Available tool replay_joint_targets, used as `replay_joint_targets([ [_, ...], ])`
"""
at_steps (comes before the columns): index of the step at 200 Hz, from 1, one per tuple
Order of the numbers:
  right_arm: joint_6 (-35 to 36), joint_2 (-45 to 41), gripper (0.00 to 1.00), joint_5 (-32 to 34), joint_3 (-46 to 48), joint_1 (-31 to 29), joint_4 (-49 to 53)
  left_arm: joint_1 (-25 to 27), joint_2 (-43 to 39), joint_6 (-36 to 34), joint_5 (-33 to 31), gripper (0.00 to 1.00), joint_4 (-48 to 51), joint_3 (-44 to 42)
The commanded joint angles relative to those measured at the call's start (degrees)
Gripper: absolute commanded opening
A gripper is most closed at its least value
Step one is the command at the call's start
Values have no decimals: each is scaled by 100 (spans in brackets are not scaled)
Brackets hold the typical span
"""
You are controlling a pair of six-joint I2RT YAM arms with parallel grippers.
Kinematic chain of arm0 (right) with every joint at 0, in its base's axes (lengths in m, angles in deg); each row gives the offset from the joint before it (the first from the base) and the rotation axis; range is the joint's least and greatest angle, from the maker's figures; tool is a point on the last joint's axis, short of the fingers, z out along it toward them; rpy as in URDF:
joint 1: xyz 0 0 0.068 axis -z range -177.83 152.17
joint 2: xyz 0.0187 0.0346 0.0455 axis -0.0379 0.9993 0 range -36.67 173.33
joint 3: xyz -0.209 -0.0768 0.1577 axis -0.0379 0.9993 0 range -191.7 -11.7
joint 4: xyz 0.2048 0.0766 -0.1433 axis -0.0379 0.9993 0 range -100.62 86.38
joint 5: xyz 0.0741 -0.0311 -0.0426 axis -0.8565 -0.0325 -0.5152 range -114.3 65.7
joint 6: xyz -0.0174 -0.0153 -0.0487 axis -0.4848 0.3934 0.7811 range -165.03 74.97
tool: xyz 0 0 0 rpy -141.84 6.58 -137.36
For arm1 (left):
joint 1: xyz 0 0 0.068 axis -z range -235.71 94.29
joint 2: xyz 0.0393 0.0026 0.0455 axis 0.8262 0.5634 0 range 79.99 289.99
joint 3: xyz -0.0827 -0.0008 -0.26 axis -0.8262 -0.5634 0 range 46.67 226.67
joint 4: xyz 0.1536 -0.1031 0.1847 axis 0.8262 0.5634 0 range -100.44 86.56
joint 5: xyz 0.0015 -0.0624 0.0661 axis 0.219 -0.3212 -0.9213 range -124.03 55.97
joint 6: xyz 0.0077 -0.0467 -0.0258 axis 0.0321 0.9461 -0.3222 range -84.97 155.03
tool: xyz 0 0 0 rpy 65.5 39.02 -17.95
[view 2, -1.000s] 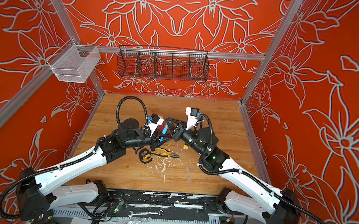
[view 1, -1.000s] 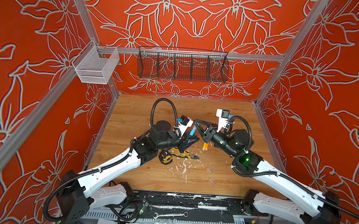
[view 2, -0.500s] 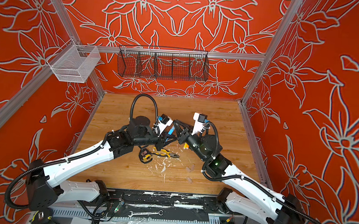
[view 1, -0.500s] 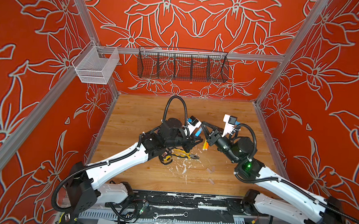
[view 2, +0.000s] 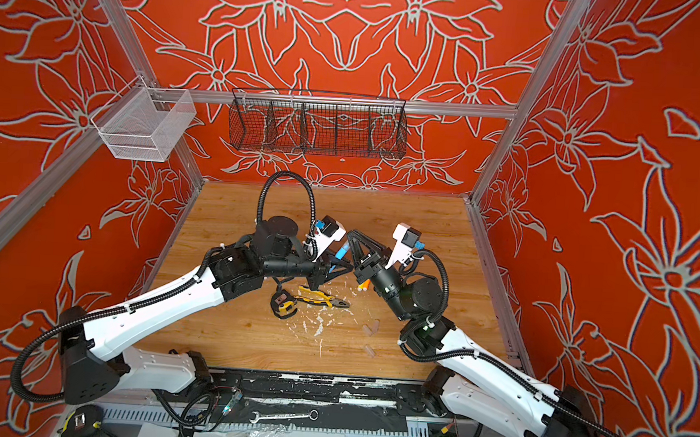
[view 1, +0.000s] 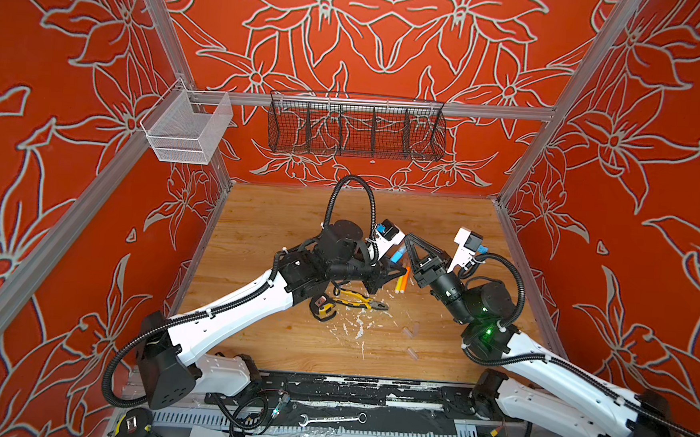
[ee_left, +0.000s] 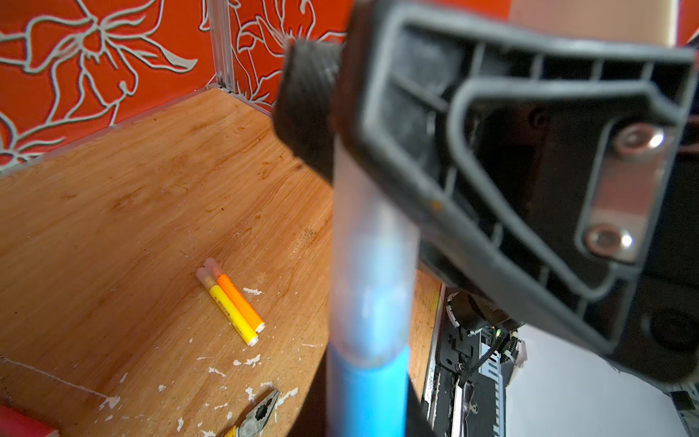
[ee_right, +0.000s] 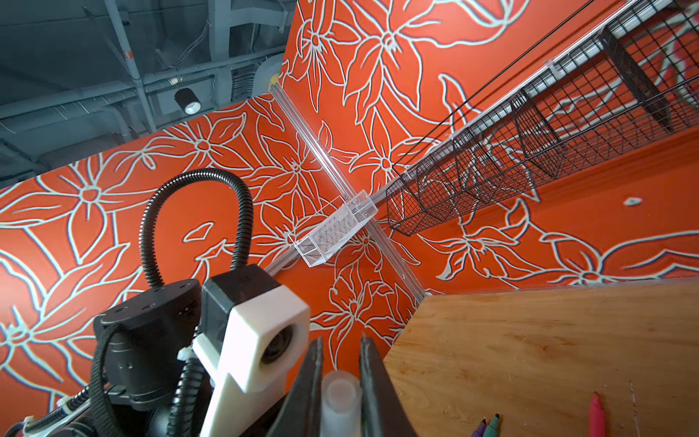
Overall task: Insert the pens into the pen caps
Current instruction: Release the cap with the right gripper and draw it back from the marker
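Hands meeting above the desk point(view 1: 281, 223), blue pen point(ee_left: 368, 393) in clear cap point(ee_left: 372, 265).
Small print runs along the yellow pen point(ee_left: 230, 314), too fine to read. This pen lies capped on the desk, touching the capped orange pen point(ee_left: 240, 302), just beside both hands. The left hand point(view 1: 391, 268) is closed narrow on the blue pen's barrel. The right hand point(view 1: 410, 244) pinches the clear cap between its fingers point(ee_right: 378, 386), nearly shut. The cap covers the pen's tip end. Three loose caps point(view 1: 410, 330) lie near the right arm. The purple pen point(ee_right: 481, 427), green pen point(ee_right: 493, 425) and pink pen point(ee_right: 597, 416) lie uncapped.
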Motion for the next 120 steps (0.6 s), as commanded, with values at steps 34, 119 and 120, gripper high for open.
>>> replay_joint_targets([
  [34, 275, 293, 0, -1636, 283, -1099, 704, -527, -73, 385, -2474, 0, -2393, 485],
  [119, 1031, -1150, 20, 408, 381, -1119, 2390, -590, -742, 662, -2502, 0, -2248, -966],
  [120, 1043, -1178, 21, 437, 381, -1119, 2423, -590, -754, 672, -2503, 0, -2242, -1003],
])
